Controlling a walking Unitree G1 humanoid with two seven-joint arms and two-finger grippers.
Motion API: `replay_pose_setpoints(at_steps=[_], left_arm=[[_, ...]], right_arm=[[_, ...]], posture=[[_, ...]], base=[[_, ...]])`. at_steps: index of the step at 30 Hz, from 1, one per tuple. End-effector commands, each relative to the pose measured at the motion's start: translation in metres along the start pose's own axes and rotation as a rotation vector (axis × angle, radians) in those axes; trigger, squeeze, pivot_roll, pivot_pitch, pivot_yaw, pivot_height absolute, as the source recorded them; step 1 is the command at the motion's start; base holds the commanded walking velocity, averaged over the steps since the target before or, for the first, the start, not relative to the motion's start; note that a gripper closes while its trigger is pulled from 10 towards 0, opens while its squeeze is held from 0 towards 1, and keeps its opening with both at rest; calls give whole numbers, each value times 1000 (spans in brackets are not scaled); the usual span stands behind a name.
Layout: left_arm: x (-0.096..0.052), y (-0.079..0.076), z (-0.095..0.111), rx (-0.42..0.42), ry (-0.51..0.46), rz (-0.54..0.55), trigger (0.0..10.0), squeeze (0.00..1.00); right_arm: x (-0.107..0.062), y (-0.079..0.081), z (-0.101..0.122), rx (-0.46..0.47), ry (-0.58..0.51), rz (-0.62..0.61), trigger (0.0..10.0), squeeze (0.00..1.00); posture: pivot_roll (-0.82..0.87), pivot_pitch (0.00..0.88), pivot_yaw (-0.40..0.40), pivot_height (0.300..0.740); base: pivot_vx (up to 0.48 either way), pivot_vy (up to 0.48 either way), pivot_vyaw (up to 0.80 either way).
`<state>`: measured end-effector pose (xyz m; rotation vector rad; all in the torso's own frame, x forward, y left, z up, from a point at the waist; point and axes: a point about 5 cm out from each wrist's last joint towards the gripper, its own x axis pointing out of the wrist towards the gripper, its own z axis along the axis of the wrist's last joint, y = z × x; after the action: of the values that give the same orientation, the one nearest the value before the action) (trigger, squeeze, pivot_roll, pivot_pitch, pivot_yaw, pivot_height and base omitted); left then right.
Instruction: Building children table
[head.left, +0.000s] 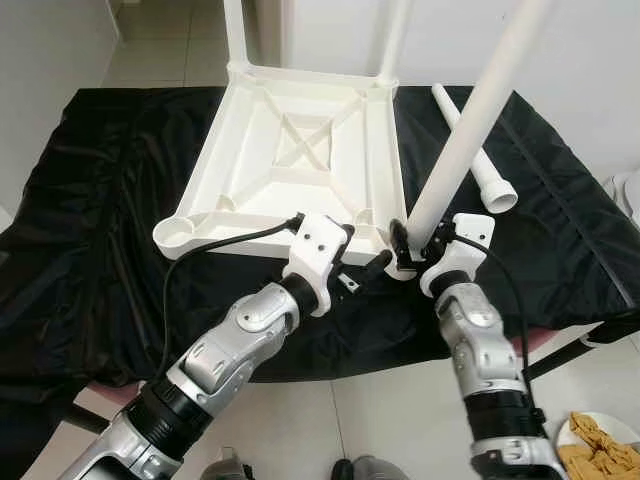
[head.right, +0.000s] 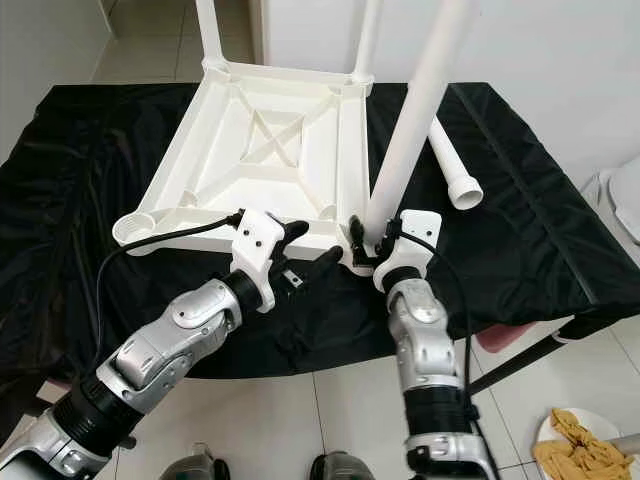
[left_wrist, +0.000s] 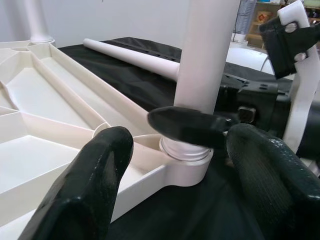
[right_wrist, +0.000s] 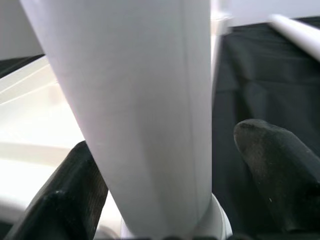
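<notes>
A white plastic children's table top (head.left: 300, 150) lies upside down on a black cloth. Two legs (head.left: 237, 30) stand in its far corners. A third white leg (head.left: 470, 120) stands in the near right corner socket (left_wrist: 187, 162). My right gripper (head.left: 415, 245) is at this leg's base, its fingers (right_wrist: 280, 175) on either side; one touches the leg, the other stands off with cloth showing between, so it is open. My left gripper (head.right: 312, 247) hovers open at the top's near edge, just left of that socket. The near left socket (head.left: 175, 232) is empty.
A loose white leg (head.right: 455, 170) lies on the black cloth (head.left: 100, 200) to the right of the top. The cloth-covered bench ends just before my arms. On the tiled floor at the lower right sits a crumpled yellow-brown cloth on a round white object.
</notes>
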<state>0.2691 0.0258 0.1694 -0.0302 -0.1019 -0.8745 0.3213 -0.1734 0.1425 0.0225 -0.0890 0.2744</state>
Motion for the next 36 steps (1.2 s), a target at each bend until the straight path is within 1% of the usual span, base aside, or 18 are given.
replay_pose_setpoints(at_steps=[1, 2, 3, 6, 7, 8, 10, 13, 15, 16, 20, 21, 23, 24, 25, 30, 36], left_arm=[[-2, -14, 0, 13, -1, -271, 10000, 0], [-1, -15, 0, 13, -1, -274, 10000, 0], [-1, -15, 0, 13, -1, -274, 10000, 0], [-1, -15, 0, 13, -1, -277, 10000, 0], [-1, -15, 0, 13, -1, -277, 10000, 0], [-1, -14, 1, 15, 0, -277, 10000, 0], [-1, -14, 1, 16, 0, -277, 10000, 0], [-2, -14, 1, 18, 1, -275, 10000, 0], [-2, -14, 1, 18, 1, -275, 10000, 0], [-2, -14, 1, 19, 2, -274, 10000, 0], [-2, -13, 1, 21, 1, -271, 10000, 0], [-2, -13, 1, 22, 0, -270, 10000, 0], [-2, -12, 2, 23, -1, -269, 10000, 0], [-2, -12, 2, 24, -1, -268, 10000, 0], [-1, -11, 2, 26, -2, -267, 10000, 0], [-1, -10, 3, 27, -3, -261, 10000, 0], [-2, -9, 3, 29, -4, -255, 10000, 0]], right_arm=[[0, -3, -1, 2, -3, 73, 10000, 0], [0, -7, -2, -20, 9, 149, 10000, 0], [0, -7, -2, -20, 9, 149, 10000, 0], [0, -11, -4, -16, 22, 224, 10000, 0], [0, -11, -4, -16, 22, 224, 10000, 0], [1, -15, -3, -30, 33, 292, 10000, 0], [1, -16, -3, -34, 34, 309, 10000, 0], [5, -20, -2, -68, 50, 353, 10000, 0], [5, -20, -2, -68, 50, 353, 10000, 0], [8, -23, -1, -74, 48, 372, 10000, 0], [11, -26, 0, -78, 43, 387, 10000, 0], [12, -27, 1, -84, 46, 387, 6235, 0], [13, -29, 1, -87, 47, 389, 6235, 0], [14, -30, 1, -82, 53, 389, 2627, 0], [14, -31, 0, -77, 60, 386, 0, 0], [13, -33, -3, -63, 84, 392, 0, 0], [8, -31, -13, -41, 103, 418, 0, 0]], posture=[[-26, 48, -27, 740], [-27, 46, -26, 740], [-27, 46, -26, 740], [-25, 44, -25, 740], [-25, 44, -25, 740], [-25, 44, -25, 740], [-25, 44, -25, 740], [-11, 34, -24, 740], [-11, 34, -24, 740], [-8, 30, -25, 740], [-7, 29, -24, 740], [-8, 30, -25, 740], [-8, 30, -25, 740], [-8, 32, -24, 740], [-7, 34, -25, 740], [-4, 38, -26, 740], [-3, 39, -27, 740]], base=[[0, 0, 0], [0, 0, 0], [0, 0, 0], [0, 0, 0], [0, 0, 0], [0, 0, 0], [0, 0, 0], [0, 0, 0], [0, 0, 0], [0, 0, 0], [0, 0, 0], [0, 0, 0], [0, 0, 0], [0, 0, 0], [0, 0, 0], [0, 0, 0], [0, 0, 0]])
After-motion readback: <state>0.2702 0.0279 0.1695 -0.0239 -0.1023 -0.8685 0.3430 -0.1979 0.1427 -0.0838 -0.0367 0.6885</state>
